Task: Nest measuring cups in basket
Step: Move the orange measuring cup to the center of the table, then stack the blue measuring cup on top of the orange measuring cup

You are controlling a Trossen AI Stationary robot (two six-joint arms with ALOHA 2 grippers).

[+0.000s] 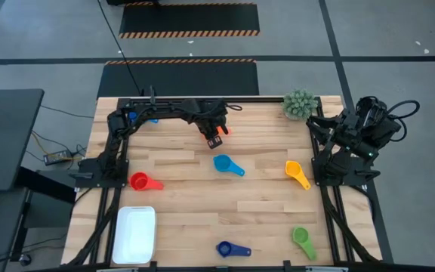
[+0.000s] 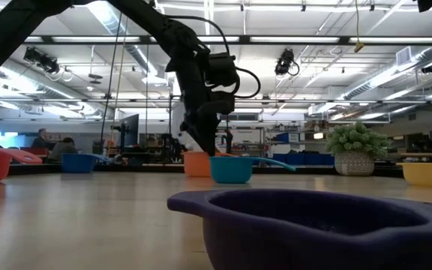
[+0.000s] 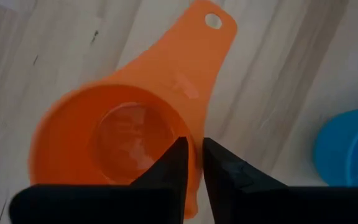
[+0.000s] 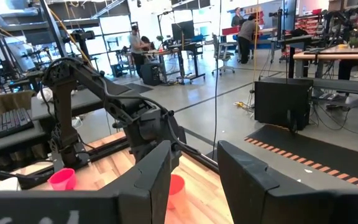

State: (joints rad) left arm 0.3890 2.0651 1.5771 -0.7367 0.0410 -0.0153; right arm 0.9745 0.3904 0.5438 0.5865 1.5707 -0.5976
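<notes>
My left gripper [image 1: 216, 138] reaches along the table's far side and is shut on the orange measuring cup [image 3: 117, 137], which stands on the wood [image 2: 195, 163]. A blue cup [image 1: 223, 163] lies just nearer. The red cup [image 1: 140, 181], yellow cup [image 1: 294, 171], green cup [image 1: 303, 239] and navy cup [image 1: 229, 248] lie scattered, each upright on its base. The white basket [image 1: 134, 234] sits at the near left corner. My right gripper [image 4: 194, 174] is open and parked at the table's right side, touching nothing. My left gripper pinches the orange cup's wall at the rim [image 3: 196, 163], beside the root of its handle. One finger [image 3: 169, 168] is inside the bowl and the other outside. It comes from above, pointing down. In the low view the cup's base still rests on the table.
A small potted plant [image 1: 299, 104] stands at the far right corner. Another blue cup [image 1: 151, 119] lies by the left arm's base at the far edge. Bare wood stretches between the basket and the navy cup.
</notes>
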